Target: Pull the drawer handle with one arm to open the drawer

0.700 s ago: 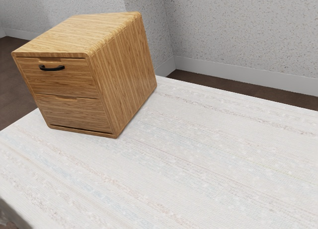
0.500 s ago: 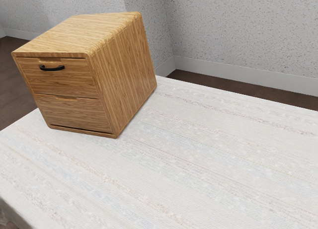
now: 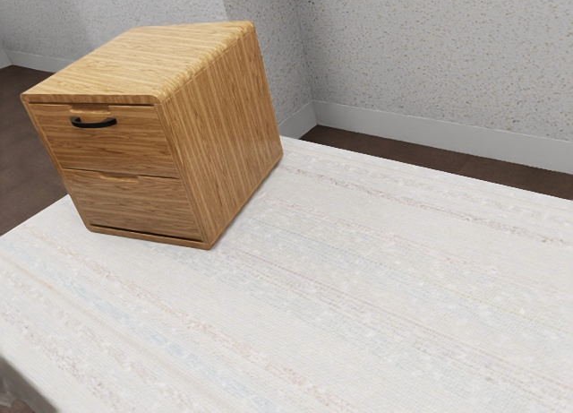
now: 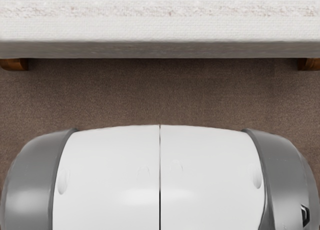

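Okay, nothing is changing vs the earlier exterior frames: the cabinet (image 3: 179,99) is sitting in the same spot at the same angle, and no drawer is moving.

Task item: the bamboo-grain cabinet is standing in the upper left of the exterior view, on the far left corner of the table (image 3: 358,288), turned so its front is facing lower left. The top drawer (image 3: 116,144) is showing flush with the cabinet face, i.e. shut. Its black handle (image 3: 93,123) is sitting near the drawer's upper left, untouched. The lower drawer (image 3: 134,202) is also looking flush.

Gripper state: can't tell from these frames, so I'm not calling it released or clenched.

Surface: the tabletop is showing a pale whitish woven texture with faint streaks running from upper left to lower right, and it is taking up most of the exterior view.

Room: a speckled grey wall (image 3: 430,46) is running along the top, with a corner jutting out behind the cabinet. A light baseboard (image 3: 448,135) is running under it, over a strip of dark brown floor (image 3: 430,158).

Wrist view: the camera is looking at the table's edge (image 4: 160,20), brown wooden leg tops (image 4: 12,64) tucked under it at both ends, and brown carpet-like floor between that edge and a white-and-grey rounded housing (image 4: 160,180) with a centre seam.
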Available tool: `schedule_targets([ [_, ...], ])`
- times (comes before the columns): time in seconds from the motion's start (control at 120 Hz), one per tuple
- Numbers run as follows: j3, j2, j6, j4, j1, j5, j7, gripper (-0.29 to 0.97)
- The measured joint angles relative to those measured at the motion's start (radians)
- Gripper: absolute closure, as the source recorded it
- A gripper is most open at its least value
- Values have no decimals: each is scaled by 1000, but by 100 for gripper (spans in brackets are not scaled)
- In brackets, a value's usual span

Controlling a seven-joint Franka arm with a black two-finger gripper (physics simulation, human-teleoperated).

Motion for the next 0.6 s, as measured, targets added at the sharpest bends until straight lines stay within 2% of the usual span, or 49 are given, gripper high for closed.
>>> schedule_targets([
  [0.25,0,1,52,-51,0,0,0,0],
  [0.6,0,1,181,-207,0,0,0,0],
])
